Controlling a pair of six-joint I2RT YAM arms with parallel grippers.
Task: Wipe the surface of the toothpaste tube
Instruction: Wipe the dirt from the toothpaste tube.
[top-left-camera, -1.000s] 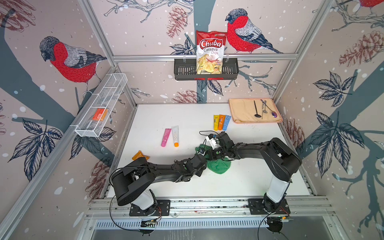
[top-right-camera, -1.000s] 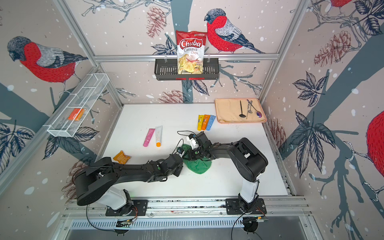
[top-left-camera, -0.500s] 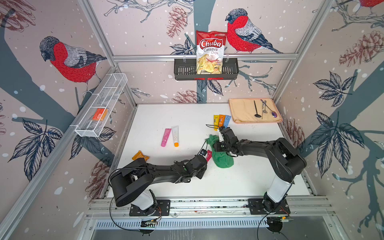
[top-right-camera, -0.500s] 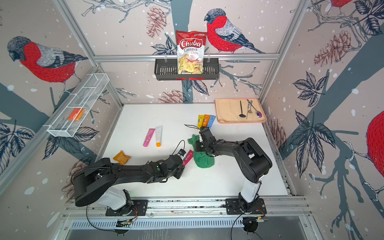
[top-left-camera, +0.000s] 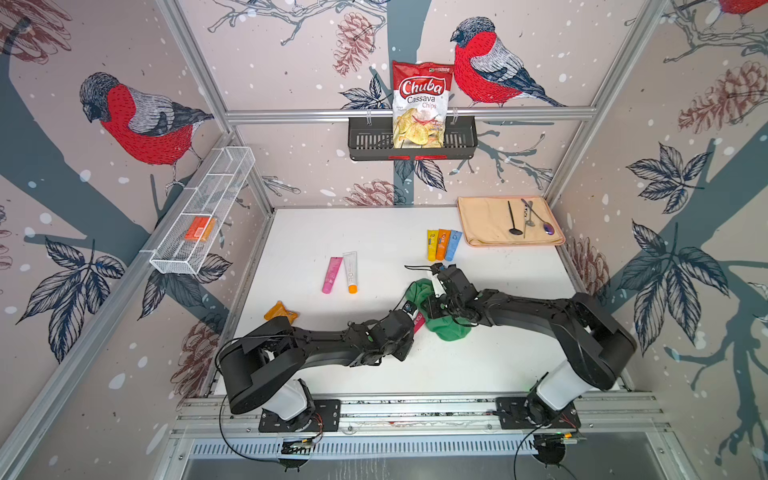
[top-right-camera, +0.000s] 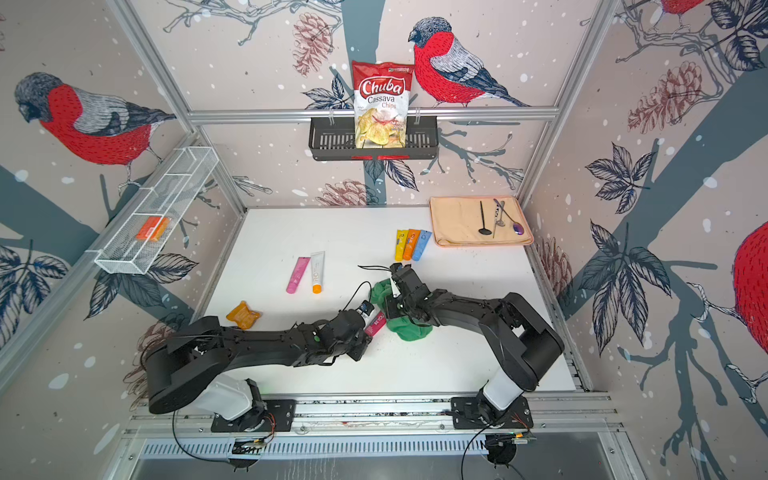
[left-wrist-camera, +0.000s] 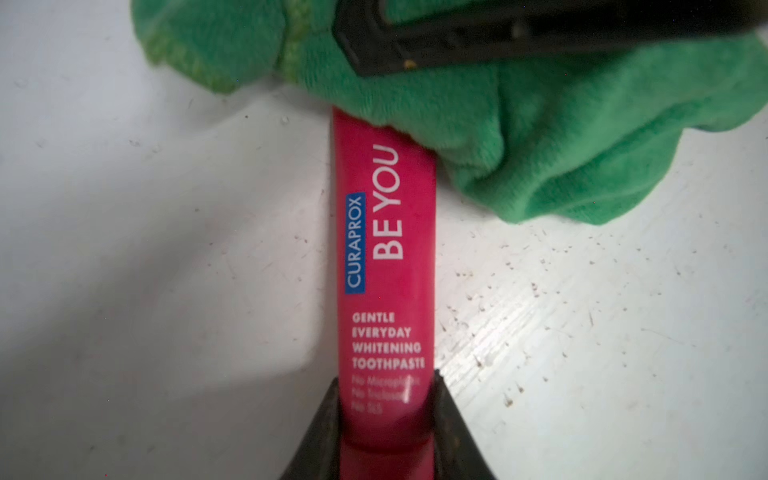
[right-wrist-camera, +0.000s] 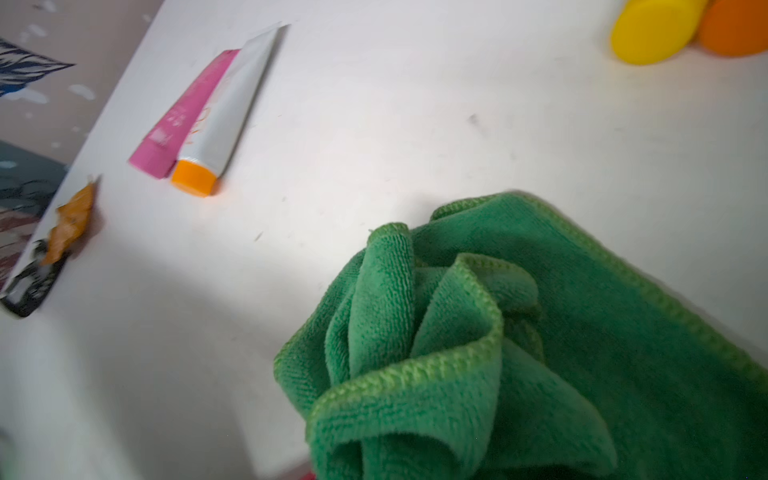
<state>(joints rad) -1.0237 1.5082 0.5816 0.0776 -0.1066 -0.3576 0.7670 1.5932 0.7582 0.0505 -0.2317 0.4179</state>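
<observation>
A white tabletop (top-left-camera: 374, 232), scuffed and flecked with dark specks, sits inside a booth of aluminium rails (top-left-camera: 407, 113). The walls are covered in wallpaper (top-left-camera: 137, 124) printed with red-breasted birds, pine cones and leaves. On the back wall, a black slotted basket (top-left-camera: 370, 141) holds a red bag of cassava chips (top-left-camera: 419, 104).

Near the middle of the tabletop, my left pincer (left-wrist-camera: 386, 390) grips one end of a slim magenta toothpaste tube (left-wrist-camera: 386, 270) printed "CURAPROX BE YOU". The fingers are partly closed against both its sides. The tube's long axis runs straight out from that pincer, away from my base toward the back wall and slanting slightly right. Its far end is hidden under a bunched green microfibre cloth (right-wrist-camera: 540, 353). My right pincer (top-left-camera: 433, 311) is clamped tight on that cloth. I cannot tell whether the tube rests on the tabletop or is raised off it.
</observation>
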